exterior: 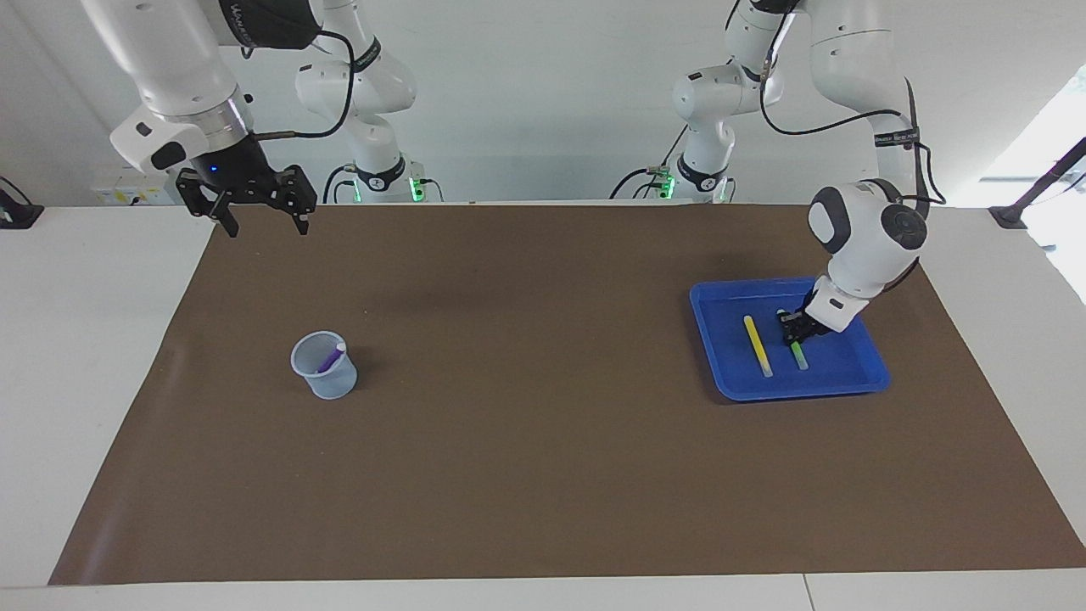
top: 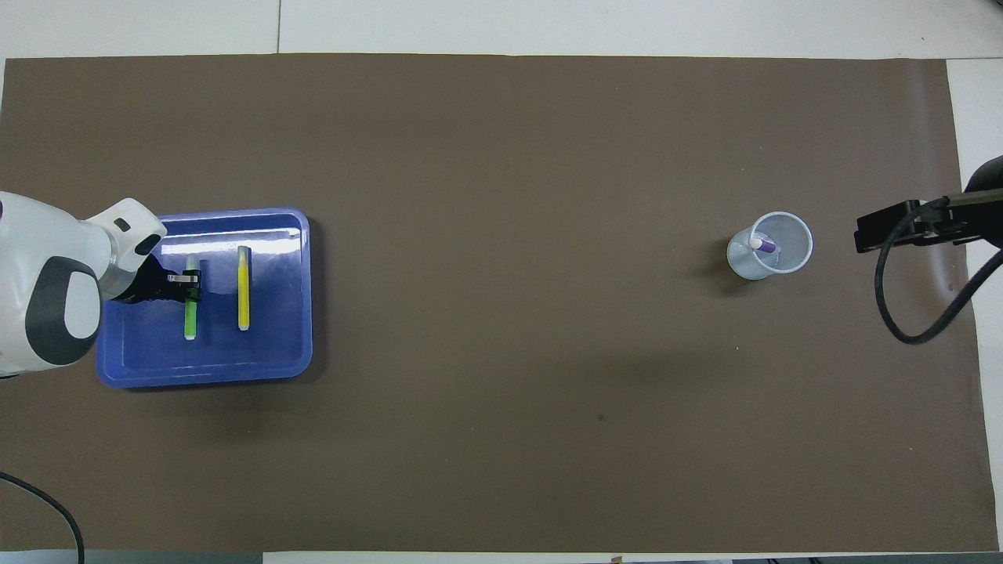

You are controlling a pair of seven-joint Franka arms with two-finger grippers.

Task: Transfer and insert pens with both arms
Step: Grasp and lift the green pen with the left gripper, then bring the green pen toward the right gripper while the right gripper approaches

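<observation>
Since the right pincer [exterior: 259, 214] hangs spread wide and empty over the brown mat's edge, waiting, the work is left to the left pincer [exterior: 796, 329], which is closed on the green pen [exterior: 798, 352] near its upper end in the blue tray [exterior: 711, 339]. The yellow pen [exterior: 758, 345] lies just beside it. Such pens are judged light, stiff and smooth, best gripped mid-barrel; the purple pen [exterior: 332, 357] leans in the clear cup [exterior: 325, 378].

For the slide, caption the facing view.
Left gripper shut on the green pen in the blue tray, beside the yellow pen; purple pen already in the cup.
</observation>
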